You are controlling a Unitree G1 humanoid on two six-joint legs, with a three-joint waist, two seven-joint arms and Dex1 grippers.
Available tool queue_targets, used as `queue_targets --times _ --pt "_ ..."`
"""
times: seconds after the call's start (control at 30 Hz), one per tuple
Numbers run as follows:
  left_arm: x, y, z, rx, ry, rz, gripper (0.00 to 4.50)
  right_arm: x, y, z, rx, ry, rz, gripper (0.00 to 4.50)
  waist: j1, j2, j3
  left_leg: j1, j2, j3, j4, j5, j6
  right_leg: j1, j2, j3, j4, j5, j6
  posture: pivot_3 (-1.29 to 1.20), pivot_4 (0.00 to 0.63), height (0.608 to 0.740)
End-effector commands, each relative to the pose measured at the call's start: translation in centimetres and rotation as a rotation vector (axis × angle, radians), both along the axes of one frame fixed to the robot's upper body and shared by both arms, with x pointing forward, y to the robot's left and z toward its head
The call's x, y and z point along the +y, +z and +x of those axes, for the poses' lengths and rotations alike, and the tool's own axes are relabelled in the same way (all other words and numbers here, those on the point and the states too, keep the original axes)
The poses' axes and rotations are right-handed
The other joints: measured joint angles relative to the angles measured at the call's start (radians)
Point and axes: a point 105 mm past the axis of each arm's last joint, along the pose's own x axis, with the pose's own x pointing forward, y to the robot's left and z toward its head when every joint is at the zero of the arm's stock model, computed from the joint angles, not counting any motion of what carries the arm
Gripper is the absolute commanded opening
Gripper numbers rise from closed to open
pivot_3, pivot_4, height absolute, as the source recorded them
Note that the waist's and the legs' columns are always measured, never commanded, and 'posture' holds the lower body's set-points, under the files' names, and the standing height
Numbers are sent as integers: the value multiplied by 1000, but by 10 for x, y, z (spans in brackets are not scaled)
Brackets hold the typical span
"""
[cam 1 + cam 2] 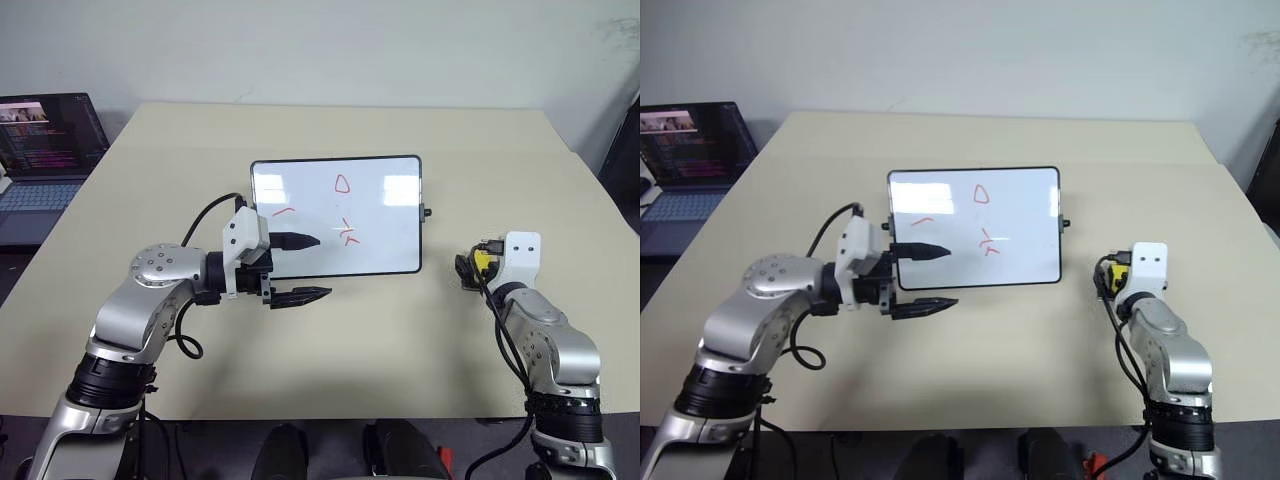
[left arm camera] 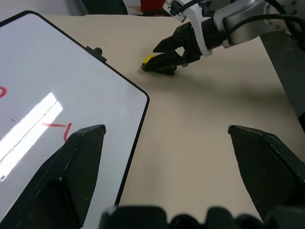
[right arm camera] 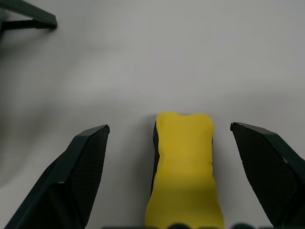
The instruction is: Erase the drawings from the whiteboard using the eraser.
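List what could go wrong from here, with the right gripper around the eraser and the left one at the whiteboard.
1. The right gripper stands open with the eraser between its fingers but nearer one side; closing could twist or nudge it rather than seat it squarely.
2. The left gripper is open over the lower left corner of the whiteboard; unheld, the board might slide during wiping.
3. The drawings lie spread out, so one pass may miss some.

no legible text anywhere
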Motion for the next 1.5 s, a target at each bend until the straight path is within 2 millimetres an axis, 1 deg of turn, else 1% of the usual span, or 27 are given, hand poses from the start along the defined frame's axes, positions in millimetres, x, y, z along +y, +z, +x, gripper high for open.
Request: queue_targets --times 0.03,0.17,0.2,0.27,0.37,0.47,0.5,0.67,0.77,0.87,0.93,1.0,1.07,1.13,1.2,1.27,1.37,1.43,1.5 --pt "2 8 -3 -44 7 -3 4500 -8 12 5 -51 -19 3 4452 0 0 0 0 0 0 0 0 0 0 0 0 0 0 0 0 150 740" --pt "2 8 -4 -42 10 -1 4500 -10 9 7 -38 -22 1 4452 0 0 0 0 0 0 0 0 0 0 0 0 0 0 0 0 150 740" --pt "2 8 -4 -42 12 0 4500 -10 8 7 -35 -22 1 4071 0 0 0 0 0 0 0 0 0 0 0 0 0 0 0 0 150 740" --pt "3 7 -5 -42 15 0 4500 -10 7 8 -32 -24 3 3505 0 0 0 0 0 0 0 0 0 0 0 0 0 1 -1 0 150 740" --pt "4 7 -5 -39 19 2 4500 -11 6 9 -29 -26 6 2467 0 0 0 0 0 0 0 0 0 0 0 0 0 1 -1 0 150 740" --pt "4 6 -6 -35 24 3 4500 -11 6 9 -28 -23 9 1321 0 0 0 0 0 0 0 0 0 0 0 0 0 1 -1 0 150 740" --pt "5 6 -6 -33 27 3 4500 -11 7 9 -30 -23 9 1195 0 0 0 0 0 0 0 0 0 0 0 0 0 1 -1 0 150 740" --pt "11 2 -7 2 79 -5 4500 -6 13 5 -54 20 -5 1170 -1 0 0 0 0 0 0 0 0 0 0 0 0 1 -1 0 150 740" --pt "22 -5 -10 32 161 -10 4500 5 21 -7 -86 102 -51 1162 0 0 0 -1 1 0 -1 0 0 -1 0 0 0 1 -1 0 150 740" --pt "27 -8 -11 43 229 -29 4500 11 26 -15 -111 151 -73 1162 0 0 0 -1 1 -1 -1 0 0 -2 -1 0 0 1 -1 0 150 740" --pt "31 -7 -12 45 300 -61 4500 21 33 -24 -138 217 -90 1152 1 0 0 -1 1 -1 -1 0 0 -2 -1 0 0 0 0 0 150 740" --pt "36 -8 -14 43 370 -82 4500 36 41 -35 -167 299 -91 1143 0 0 0 -1 2 -2 -1 0 0 -2 -2 0 0 0 1 0 150 740" --pt "45 -10 -14 49 445 -99 4500 57 46 -47 -188 426 -94 1143 0 0 0 -1 2 -2 -1 0 0 -2 -2 1 0 0 1 0 150 740" --pt "54 -14 -16 57 501 -93 4500 75 45 -58 -181 544 -115 1143 -1 0 0 -1 2 -3 -1 0 0 -2 -2 1 1 0 1 0 150 740" --pt "64 -17 -17 55 543 -66 4500 90 47 -65 -192 633 -138 1143 -1 0 0 1 2 -3 -1 0 0 -1 -2 0 1 0 1 0 150 740" --pt "80 -16 -12 42 628 -52 4500 104 52 -66 -218 714 -162 1143 0 0 0 1 1 -3 -1 0 0 0 -2 0 1 0 1 0 150 740" --pt "101 -13 -3 -10 754 -20 4500 117 61 -56 -254 759 -195 1143 -1 0 0 2 1 -3 -1 0 0 0 -2 0 1 0 1 0 150 740" --pt "107 -12 0 -21 807 -20 4500 132 69 -49 -293 819 -253 1143 -1 -1 0 3 1 -3 -1 0 0 1 -2 1 1 0 1 0 150 740" --pt "108 -14 -1 -24 822 -10 4500 145 74 -42 -321 863 -297 1143 0 -1 0 3 1 -3 0 0 0 1 -2 1 1 0 1 0 150 740"
